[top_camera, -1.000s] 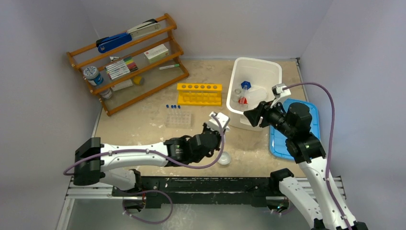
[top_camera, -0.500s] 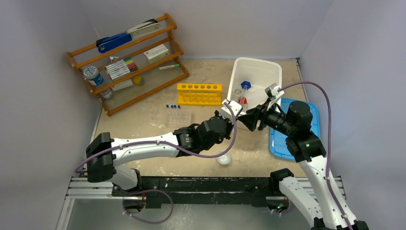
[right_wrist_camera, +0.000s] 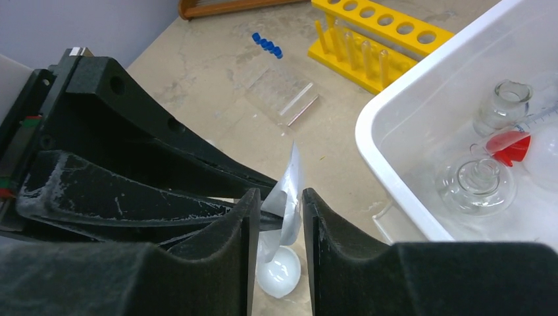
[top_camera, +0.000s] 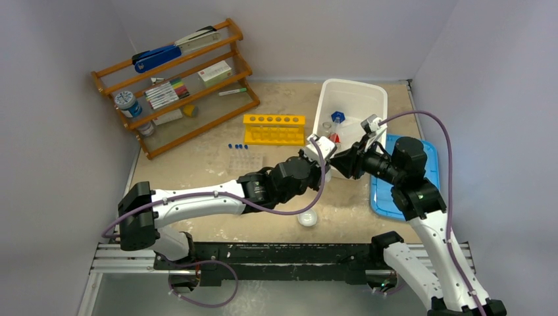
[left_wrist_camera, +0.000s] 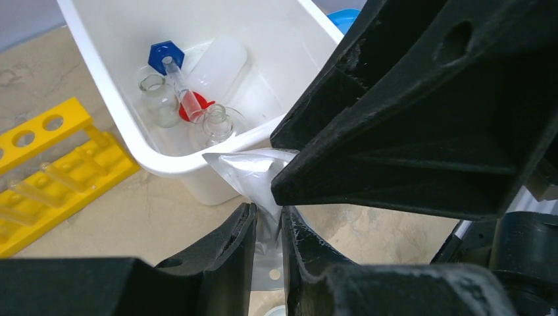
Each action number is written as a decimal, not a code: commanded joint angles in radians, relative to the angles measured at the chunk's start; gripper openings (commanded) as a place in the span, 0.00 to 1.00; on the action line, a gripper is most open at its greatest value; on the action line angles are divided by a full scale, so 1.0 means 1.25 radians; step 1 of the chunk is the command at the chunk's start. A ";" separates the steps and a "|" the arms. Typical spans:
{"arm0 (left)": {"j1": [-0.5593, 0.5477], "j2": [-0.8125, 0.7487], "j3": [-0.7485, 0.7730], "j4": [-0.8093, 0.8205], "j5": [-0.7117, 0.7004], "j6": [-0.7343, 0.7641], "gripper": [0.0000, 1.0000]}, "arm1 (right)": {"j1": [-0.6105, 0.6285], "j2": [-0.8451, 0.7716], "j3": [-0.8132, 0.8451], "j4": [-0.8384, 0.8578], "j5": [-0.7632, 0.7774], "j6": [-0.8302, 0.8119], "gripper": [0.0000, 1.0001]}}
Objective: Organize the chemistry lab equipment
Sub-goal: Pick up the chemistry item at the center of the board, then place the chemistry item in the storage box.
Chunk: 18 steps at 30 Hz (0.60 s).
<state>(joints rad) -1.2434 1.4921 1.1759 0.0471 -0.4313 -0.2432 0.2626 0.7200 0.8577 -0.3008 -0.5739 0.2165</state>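
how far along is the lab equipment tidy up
Done: the white bin holds the squeeze bottle, glass flasks and a clear tube. In hand: the left claw pinches a clear plastic bag beside the bin, the right claw straddling its upper end. Left: the yellow rack, clear tube tray, small blue caps and a small round dish sit outside the bin.

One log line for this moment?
left gripper: shut on clear bag | right gripper: jaws astride same bag, gap showing | where: beside white bin
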 commanded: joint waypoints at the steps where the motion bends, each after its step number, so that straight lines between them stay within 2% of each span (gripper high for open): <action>1: 0.002 -0.036 0.017 0.060 0.041 -0.009 0.20 | 0.003 0.002 -0.007 0.040 -0.028 0.000 0.29; 4: 0.002 -0.054 0.006 0.068 0.035 -0.010 0.20 | 0.003 0.003 -0.007 0.041 -0.028 0.001 0.19; 7: 0.002 -0.064 0.000 0.067 0.022 -0.010 0.20 | 0.003 0.001 -0.003 0.047 -0.034 0.005 0.00; 10: 0.002 -0.072 -0.012 0.075 -0.006 -0.009 0.22 | 0.003 -0.013 0.000 0.064 -0.024 0.016 0.00; 11: 0.002 -0.081 -0.025 0.090 -0.022 -0.010 0.27 | 0.003 -0.017 0.003 0.071 -0.007 0.023 0.00; 14: 0.003 -0.116 -0.083 0.142 -0.064 -0.015 0.54 | 0.003 -0.023 0.020 0.082 0.072 0.038 0.00; 15: 0.002 -0.128 -0.098 0.147 -0.081 -0.019 0.59 | 0.002 -0.023 0.027 0.088 0.100 0.042 0.00; 18: 0.002 -0.163 -0.145 0.146 -0.123 -0.032 0.64 | 0.002 -0.014 0.048 0.111 0.149 0.068 0.00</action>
<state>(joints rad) -1.2438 1.3647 1.0492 0.1509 -0.4885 -0.2554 0.2630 0.7010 0.8532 -0.2523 -0.5060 0.2539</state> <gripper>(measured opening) 0.617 0.005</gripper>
